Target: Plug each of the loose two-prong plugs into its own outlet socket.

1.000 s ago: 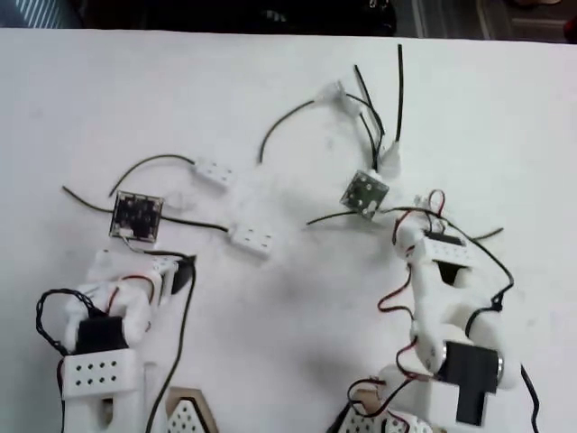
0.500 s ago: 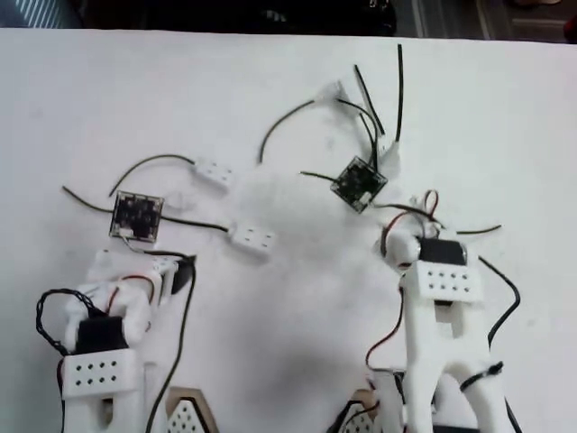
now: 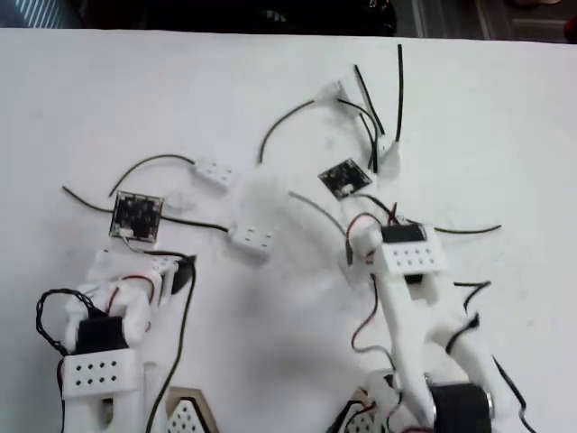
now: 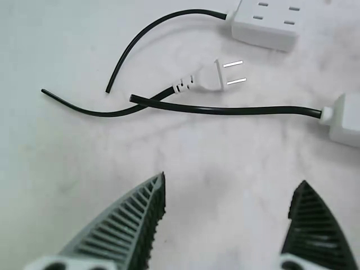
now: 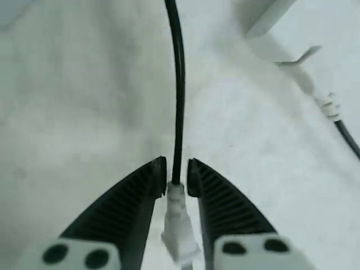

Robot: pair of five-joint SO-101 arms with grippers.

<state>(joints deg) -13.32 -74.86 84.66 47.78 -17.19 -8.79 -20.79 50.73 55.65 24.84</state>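
The right pincer (image 5: pixel 175 164) is clenched on a white plug (image 5: pixel 179 216). In the right wrist view its ribbed black jaws pinch the plug's body from both sides. The plug's black cord (image 5: pixel 179 84) runs straight away from the tips over the white bench (image 5: pixel 73 101). Beyond the tips, off to one side, a second plug (image 5: pixel 325 100) lies flat with a grey prong showing. A white block corner (image 5: pixel 264 14) sits at the picture's edge.

The left pincer (image 4: pixel 232 181) is released, its jaws spread wide over bare bench and grasping nothing. Ahead of it, the left wrist view has a loose two-prong plug (image 4: pixel 211 81) lying flat, both prongs bare. It lies near a slotted outlet strip (image 4: pixel 264 22) and a second outlet strip (image 4: pixel 344 119) and touches neither. A black lead (image 4: pixel 225 109) from the second strip crosses over the loose plug's own cord.

The high view gives the layout instead of the grips. The left arm (image 3: pixel 99 361) sits at the near left corner and the right arm (image 3: pixel 410 262) is stretched toward the bench's middle. Both strips lie between the arms, nearer the left one. From that height I cannot tell how either pincer's jaws stand.
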